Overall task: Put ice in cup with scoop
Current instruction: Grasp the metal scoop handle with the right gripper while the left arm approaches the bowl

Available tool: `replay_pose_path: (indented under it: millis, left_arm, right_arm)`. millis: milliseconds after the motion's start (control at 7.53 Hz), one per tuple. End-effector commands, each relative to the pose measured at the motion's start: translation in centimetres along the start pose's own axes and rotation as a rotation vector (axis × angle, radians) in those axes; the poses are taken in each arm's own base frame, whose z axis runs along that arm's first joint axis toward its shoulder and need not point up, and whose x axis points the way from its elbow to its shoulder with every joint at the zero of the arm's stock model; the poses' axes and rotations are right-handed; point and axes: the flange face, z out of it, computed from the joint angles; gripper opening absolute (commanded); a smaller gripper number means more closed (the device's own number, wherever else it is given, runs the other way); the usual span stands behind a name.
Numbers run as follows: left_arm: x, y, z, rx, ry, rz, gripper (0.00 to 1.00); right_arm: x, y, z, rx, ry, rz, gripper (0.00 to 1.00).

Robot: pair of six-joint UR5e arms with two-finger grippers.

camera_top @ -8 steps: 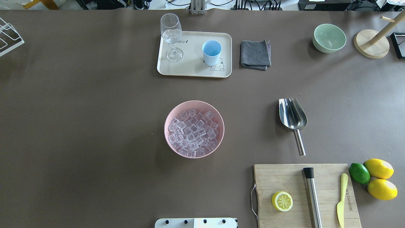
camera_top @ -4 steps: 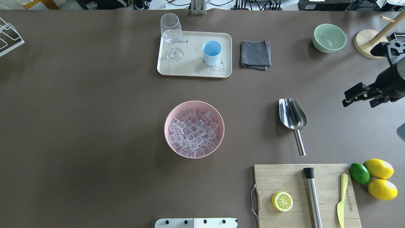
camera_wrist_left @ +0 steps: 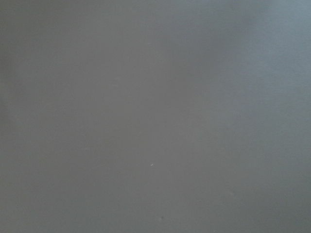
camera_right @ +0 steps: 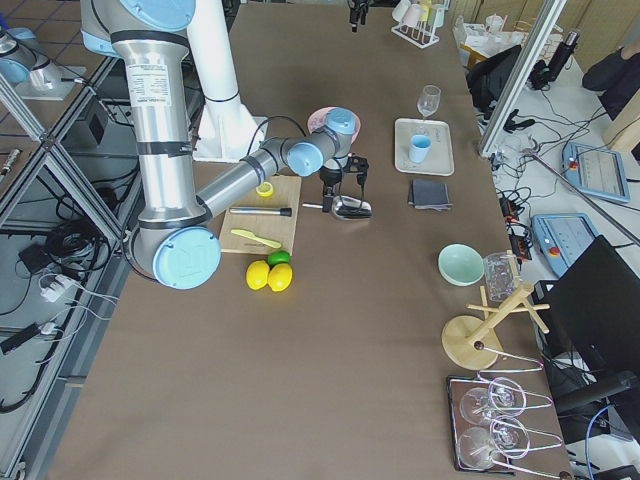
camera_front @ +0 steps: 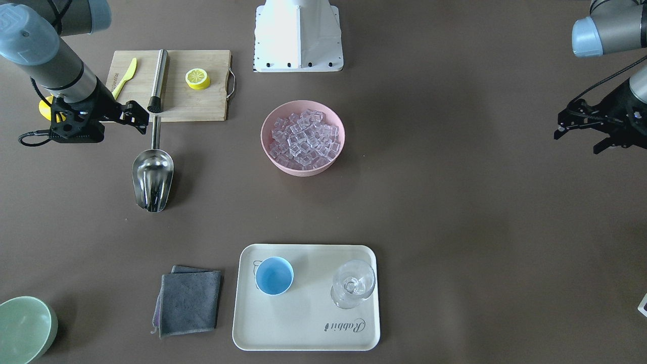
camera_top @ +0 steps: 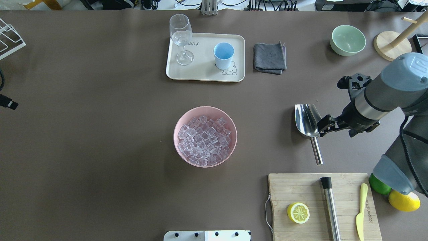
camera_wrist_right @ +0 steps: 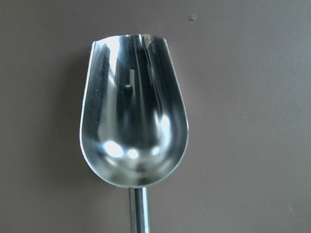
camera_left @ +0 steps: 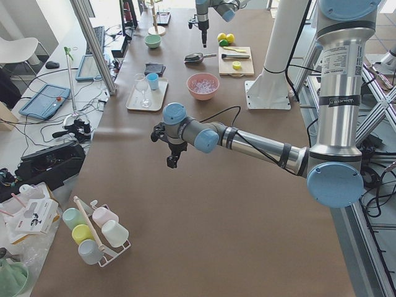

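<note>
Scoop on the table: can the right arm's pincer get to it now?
Probably yes. The right pincer hangs just over the scoop, near where its trough meets the handle, and nothing lies on it or between them.

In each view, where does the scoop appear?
Front-facing: scoop left of centre.
Overhead: scoop right of centre.
Exterior left: scoop top middle.
Exterior right: scoop upper centre.
Left wrist: not in it.
Right wrist: scoop fills centre.
Shared landmark: pink bowl, in the four exterior views.
</note>
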Motion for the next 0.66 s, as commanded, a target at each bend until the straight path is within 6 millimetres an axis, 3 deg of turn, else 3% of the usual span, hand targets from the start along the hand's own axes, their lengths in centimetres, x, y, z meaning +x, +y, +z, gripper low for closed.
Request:
replay_pose_path:
  millis: [0, 266, 531]
  left_arm:
    - [7.4, -2.1, 3.1, 0.109, 0.027, 0.265, 0.98]
    - [11.9, -3.1, 4.8, 0.166, 0.044, 0.387, 0.99]
    - [15.8, -2.9, 6.3, 0.23, 0.064, 0.492, 0.98]
  right_arm:
    - [-3.3, 1.9, 3.2, -0.019, 0.032, -0.021, 0.99]
    - [-3.8, 2.8, 5.5, -0.022, 0.058, -0.048, 0.96]
    - [-3.3, 2.8, 8.7, -0.017, 0.043, -0.068, 0.92]
